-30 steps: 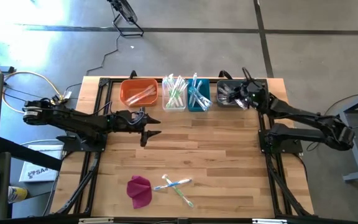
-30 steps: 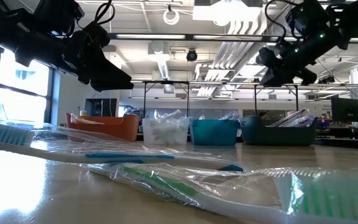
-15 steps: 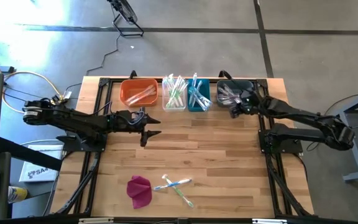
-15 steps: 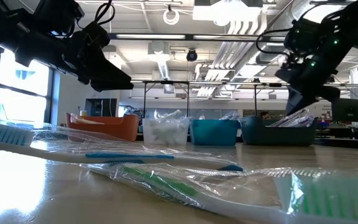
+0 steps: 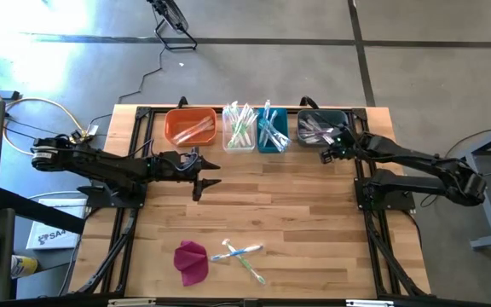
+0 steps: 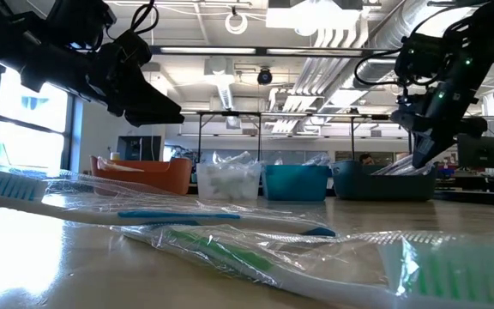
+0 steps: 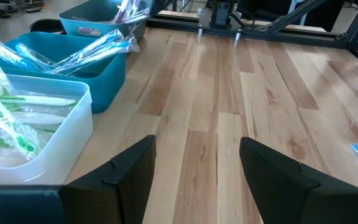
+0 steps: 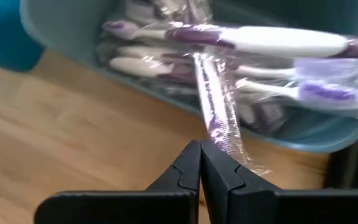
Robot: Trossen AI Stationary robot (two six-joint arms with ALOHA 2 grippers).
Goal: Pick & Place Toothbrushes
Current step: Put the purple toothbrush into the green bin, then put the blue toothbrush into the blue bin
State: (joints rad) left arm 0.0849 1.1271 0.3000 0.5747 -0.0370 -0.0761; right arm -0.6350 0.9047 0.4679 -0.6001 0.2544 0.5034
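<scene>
Two wrapped toothbrushes, one blue and one green, lie flat on the table near its front edge, large in the low view. More wrapped toothbrushes fill four bins along the far edge. My right gripper is shut and tips down just before the dark bin, seen against it in the low view. A purple toothbrush lies across that bin's top. My left gripper hangs open over the table's left middle, nothing between its fingers. My right gripper has nothing between its shut fingers. The loose tail of a clear wrapper hangs over the dark bin's near wall right beside the fingertips; I cannot tell whether they touch it.
An orange bin, a clear bin and a teal bin stand in a row left of the dark one. A magenta cloth lump lies next to the loose toothbrushes. Bare wood stretches between the bins and the front edge.
My right gripper has drawn back from over the dark bin toward the table's near edge, sunk a good way and tipped its fingers steeply down.
</scene>
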